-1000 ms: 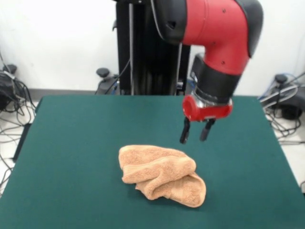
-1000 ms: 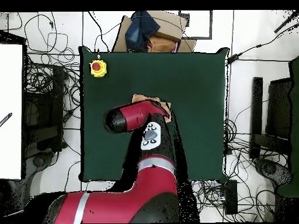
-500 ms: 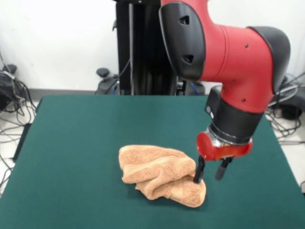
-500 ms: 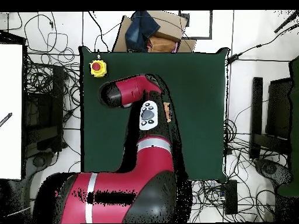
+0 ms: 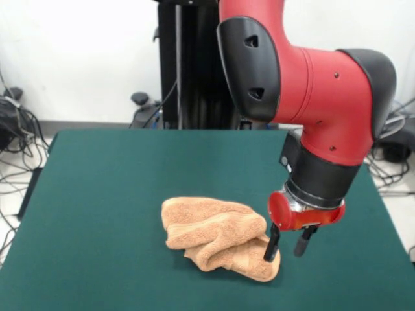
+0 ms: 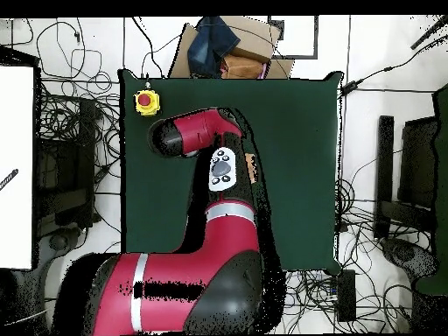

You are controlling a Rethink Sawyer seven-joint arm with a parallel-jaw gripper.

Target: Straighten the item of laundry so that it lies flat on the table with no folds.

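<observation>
Green worktop at centre frame: towel is left bunched, and its lower-right corner has just been straddled by the lowered gripper, jaws open, nothing gripped yet.

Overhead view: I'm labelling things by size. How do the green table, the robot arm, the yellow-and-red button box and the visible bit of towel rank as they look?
1. table
2. robot arm, nearer the camera, so enlarged
3. button box
4. towel, only a sliver showing
</observation>
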